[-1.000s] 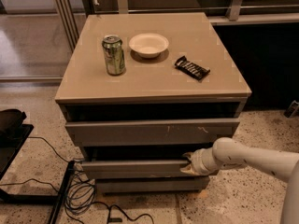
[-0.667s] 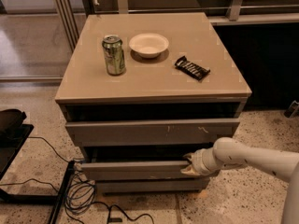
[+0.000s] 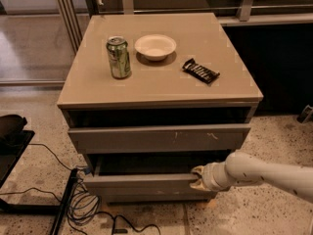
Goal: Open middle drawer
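Your gripper point(image 3: 198, 177) sits low at the front of the cabinet, at the right end of the middle drawer point(image 3: 142, 184), pressed against the upper edge of its plain front. The white arm point(image 3: 264, 173) reaches in from the right edge of the view. You cannot tell from this angle how wide its grip stands, or whether it has closed on that edge.

That drawer stands partly out from the cabinet body, and a dark strip of its interior shows behind the front panel. Below it you see only a thin sliver of the lowest front point(image 3: 146, 198), close to the speckled floor point(image 3: 254, 214). Left of the cabinet's lower corner, black cables point(image 3: 80, 204) lie looped on the floor, and a dark object point(image 3: 10, 131) rests at the left edge of the view.

Above the drawer you are working, the taller front with pale scratch marks point(image 3: 156, 138) is also slightly forward, with a dark gap under the tabletop.

On the cabinet top point(image 3: 220, 38), a green can point(image 3: 119, 58) stands upright towards the left edge. A white bowl point(image 3: 155, 46) sits just beyond it, near the middle, close beside the can but apart from it. A dark snack bar point(image 3: 200, 71) lies flat and angled towards the right edge, well apart from both.
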